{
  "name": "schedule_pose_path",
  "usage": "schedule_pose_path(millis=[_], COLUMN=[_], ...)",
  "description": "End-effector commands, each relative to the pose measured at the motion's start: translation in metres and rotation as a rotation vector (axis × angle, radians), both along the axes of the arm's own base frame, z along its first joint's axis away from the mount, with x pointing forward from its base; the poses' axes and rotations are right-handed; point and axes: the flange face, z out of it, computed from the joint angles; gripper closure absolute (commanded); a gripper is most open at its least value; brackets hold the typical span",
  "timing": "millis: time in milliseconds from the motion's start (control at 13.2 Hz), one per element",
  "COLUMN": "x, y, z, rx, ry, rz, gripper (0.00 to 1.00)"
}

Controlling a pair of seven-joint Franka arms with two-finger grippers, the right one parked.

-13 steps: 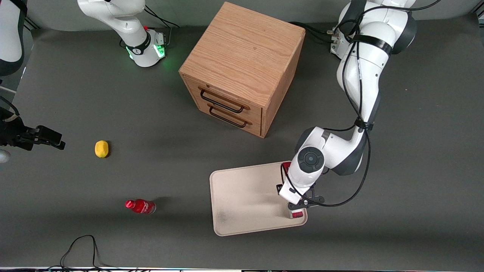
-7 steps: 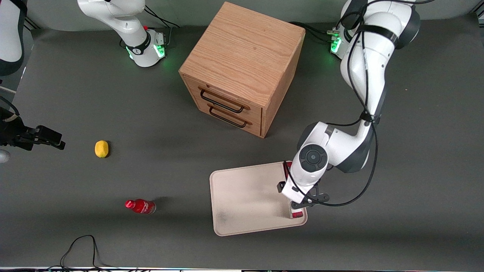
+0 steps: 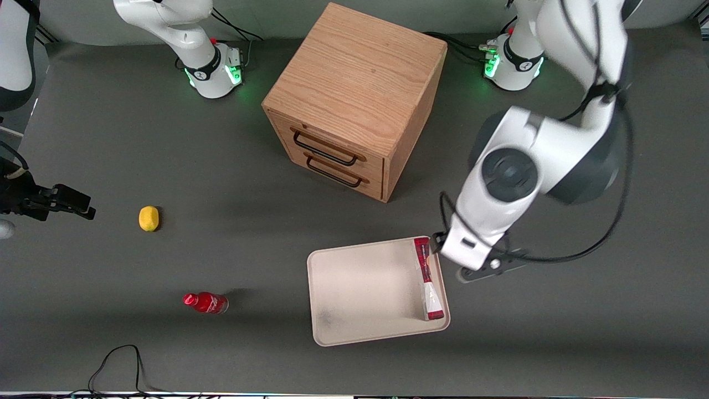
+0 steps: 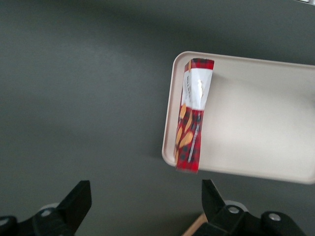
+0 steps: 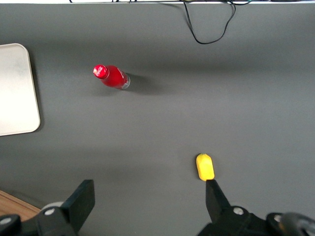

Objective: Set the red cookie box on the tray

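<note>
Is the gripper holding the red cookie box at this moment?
No: in the left wrist view the gripper is open and raised clear of the red cookie box, which stands on edge along the tray rim.

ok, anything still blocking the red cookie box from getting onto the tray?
Nothing visible: the red cookie box already stands on edge in the tray, along its rim nearest the working arm. The gripper is open, above and apart from it.

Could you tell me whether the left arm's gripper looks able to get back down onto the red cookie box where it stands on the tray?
Probably yes. The gripper hangs open above the red cookie box, which stands on edge along the tray rim, and nothing shows between them.
</note>
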Motion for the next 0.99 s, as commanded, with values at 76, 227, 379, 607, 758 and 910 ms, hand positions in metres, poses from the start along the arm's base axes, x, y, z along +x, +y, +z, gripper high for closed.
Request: schedule_pose_path(millis=[76, 227, 379, 607, 758, 910], x=[-0.042, -0.070, -0.087, -0.106, -0.116, -0.125], y=[0.091, 0.156, 0.208, 0.262, 0.277, 0.276], z=[0.088, 0.124, 0.141, 0.152, 0.150, 0.136], rx=[-0.018, -0.014, -0.020, -0.006, 0.012, 0.023], ry=[0.046, 0.021, 0.006, -0.023, -0.083, -0.072], rz=[-0.112, -0.160, -0.199, -0.246, -0.217, -0.217], gripper=[0.00, 0.00, 0.00, 0.00, 0.00, 0.00])
